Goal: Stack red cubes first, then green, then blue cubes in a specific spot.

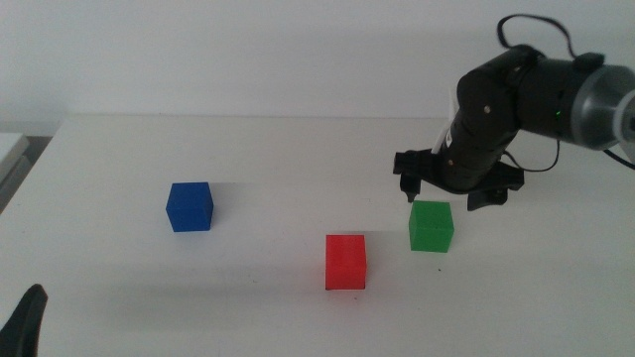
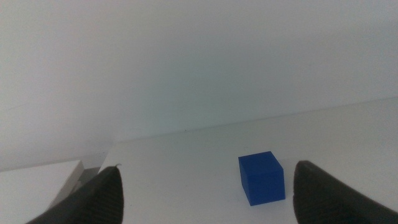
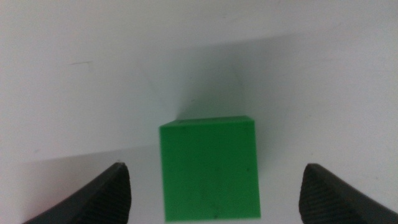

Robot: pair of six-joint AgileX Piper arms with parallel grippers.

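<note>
Right gripper (image 1: 443,194) hung over the green cube (image 1: 432,226), jaws spread wide and empty; in its wrist view the cube (image 3: 209,167) sat between the two jaws, touched by neither. Red cube (image 1: 346,262) lay on the white table (image 1: 248,159) just left of and nearer than the green one, apart from it. Blue cube (image 1: 190,206) sat well off to the left. Left gripper (image 1: 24,325) waited at the bottom-left corner, jaws open on nothing, the blue cube (image 2: 262,178) ahead of it. The marked spot could not be made out, so whether red was already placed was unclear. Step in hand looked like the green pick. Next move would call for a straight descent, jaws astride the cube's flat sides, then closing squarely before lifting toward red.
</note>
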